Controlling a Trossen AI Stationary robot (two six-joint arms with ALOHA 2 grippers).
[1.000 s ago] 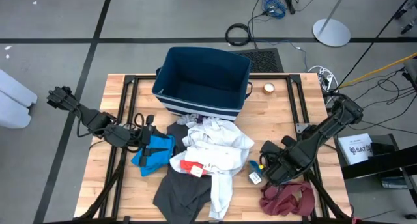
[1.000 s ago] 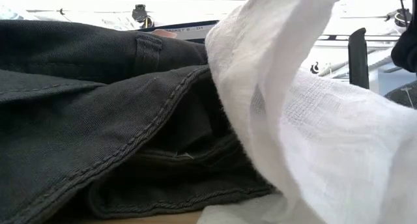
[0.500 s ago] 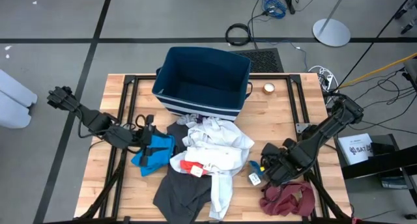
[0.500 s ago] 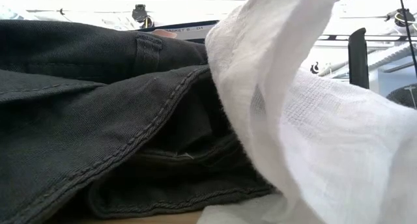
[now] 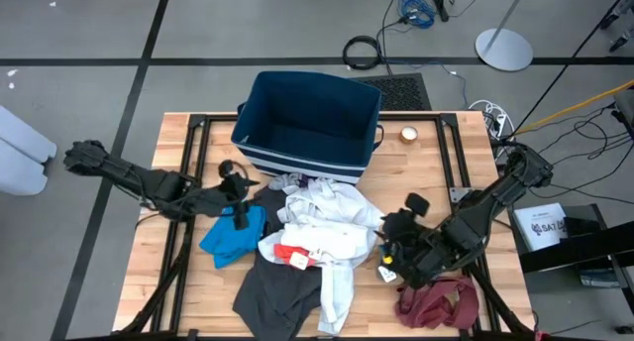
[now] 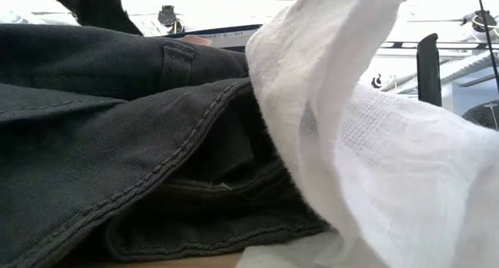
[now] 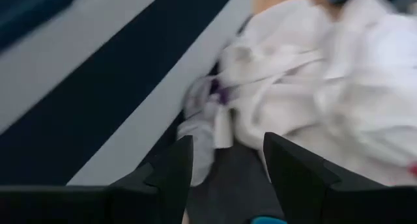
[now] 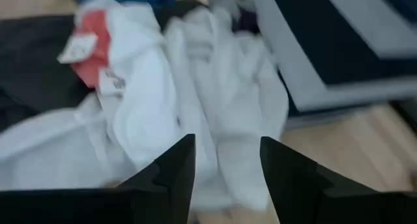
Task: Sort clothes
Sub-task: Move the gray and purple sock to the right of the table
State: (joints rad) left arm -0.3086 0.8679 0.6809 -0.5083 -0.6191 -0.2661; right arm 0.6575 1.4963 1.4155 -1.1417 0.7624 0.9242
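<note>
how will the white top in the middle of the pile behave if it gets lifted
Probably floppy: the white top lies crumpled in loose folds. It looks thin and light in the low view. Lifting it may drag the red garment lying against it.

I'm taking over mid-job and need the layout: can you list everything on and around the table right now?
bin: one, dark blue with white stripes, empty, far side of table
white garments: heap, mid-table before the bin
blue top: one, bright blue, left of the heap
dark grey garment: one, near edge
red item: one, tagged, on the heap
maroon top: one, near right corner
left tool: open, above the blue top
right tool: open, empty, right of the heap
</note>
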